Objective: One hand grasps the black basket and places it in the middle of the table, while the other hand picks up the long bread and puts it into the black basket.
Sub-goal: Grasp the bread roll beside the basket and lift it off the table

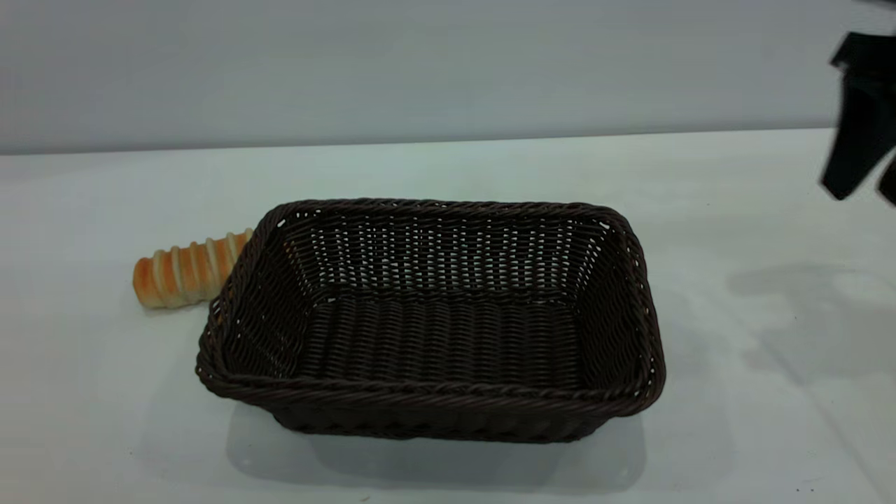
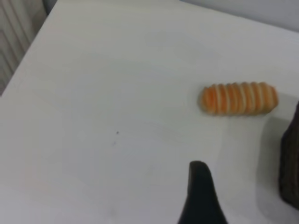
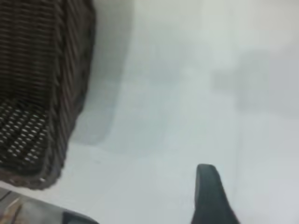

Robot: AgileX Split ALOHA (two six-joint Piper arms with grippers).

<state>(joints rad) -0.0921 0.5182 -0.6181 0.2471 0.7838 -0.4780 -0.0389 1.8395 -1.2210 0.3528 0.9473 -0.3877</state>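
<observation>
The black basket (image 1: 434, 400) stands open and empty in the middle of the white table (image 1: 756, 392). The long bread (image 1: 187, 271) lies on the table behind the basket's left end, close to its rim. In the left wrist view the bread (image 2: 239, 98) lies beyond one dark finger (image 2: 201, 193), well apart from it, with the basket's edge (image 2: 290, 163) beside it. My left gripper is out of the exterior view. My right gripper (image 1: 865, 190) hangs open and empty high at the far right, away from the basket. Its wrist view shows one finger (image 3: 210, 191) and a basket corner (image 3: 70, 98).
A plain grey wall runs behind the table's far edge. Bare tabletop lies on both sides of the basket and in front of it. The table's edge shows past the basket corner in the right wrist view (image 3: 28, 210).
</observation>
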